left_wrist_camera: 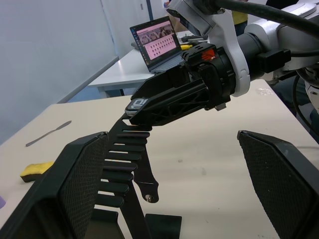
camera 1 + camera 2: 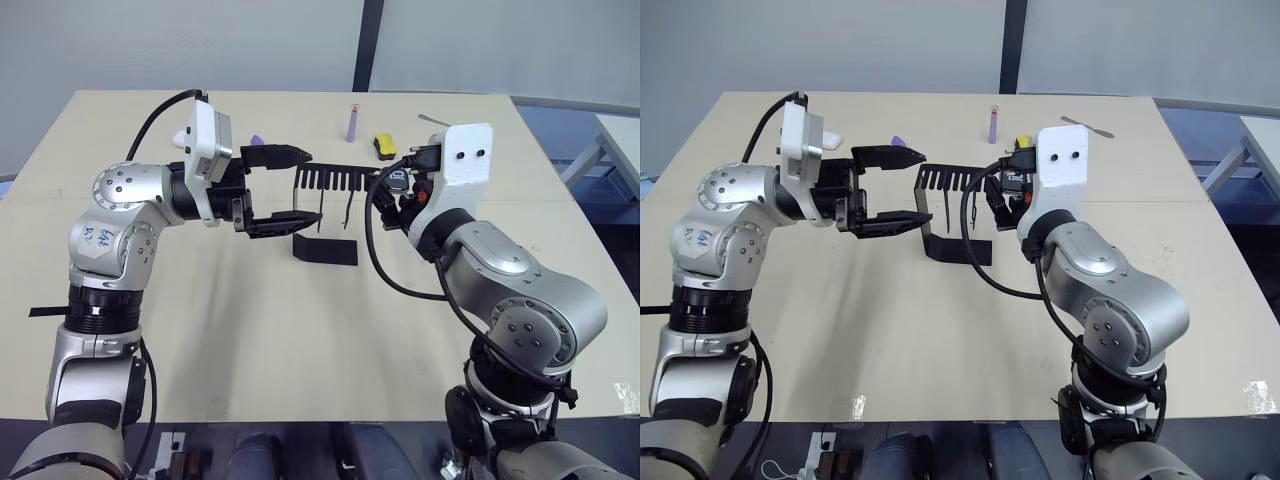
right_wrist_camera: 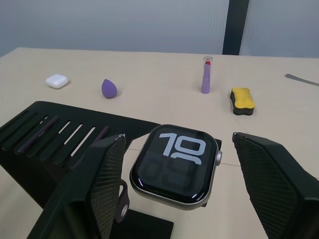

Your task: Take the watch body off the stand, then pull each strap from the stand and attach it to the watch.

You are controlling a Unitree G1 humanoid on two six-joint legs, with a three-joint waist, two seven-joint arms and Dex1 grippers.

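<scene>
The black stand (image 2: 326, 250) sits mid-table, its slotted comb arm (image 2: 335, 178) pointing toward my right side. The watch body (image 3: 174, 167), its dark screen showing pale digits, rests on the stand's ring end. My right gripper (image 3: 178, 137) is open with a finger on each side of the watch, the left one close to its rim. Two thin black straps (image 2: 320, 214) (image 2: 347, 210) hang from the comb slots. My left gripper (image 2: 312, 186) is open at the comb's other end. In the left wrist view one strap (image 1: 144, 177) hangs between its pads.
Behind the stand lie a purple lipstick tube (image 2: 353, 122), a yellow-and-black block (image 2: 385, 146), a purple egg-shaped sponge (image 3: 109, 88), a white earbud case (image 3: 56, 80) and a metal spatula (image 2: 432, 119). A laptop (image 1: 157, 42) sits on another table.
</scene>
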